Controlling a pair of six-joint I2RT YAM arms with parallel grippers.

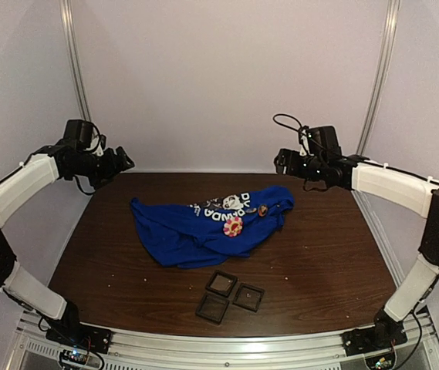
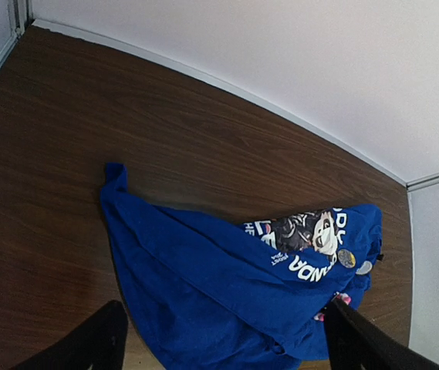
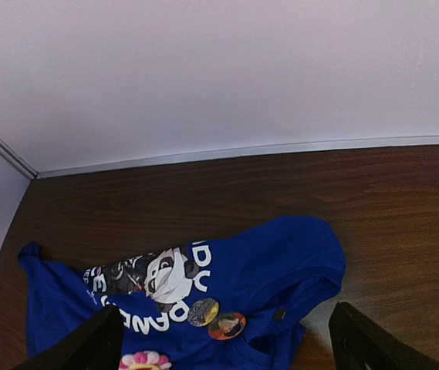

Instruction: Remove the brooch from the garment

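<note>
Robot lab test cell: plain white walls (image 1: pixel 227 77), aluminium frame posts (image 1: pixel 71 62), dark wood tabletop (image 1: pixel 319 254), left arm (image 1: pixel 22 185), right arm (image 1: pixel 393 189) bolted on metal rail (image 1: pixel 227 345).

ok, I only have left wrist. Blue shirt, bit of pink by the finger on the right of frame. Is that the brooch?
Observer: Probably. The top view shows it whole: a pink flower brooch with a yellow centre, lying on the garment just below the lettering.
Operator: Anywhere to drop it?
Observer: Three shallow black square trays sit clustered on the table, nearer the arm bases than the garment.
Operator: Right arm in the way?
Observer: No. The right gripper is open, raised over the far right corner, off the garment.
</note>
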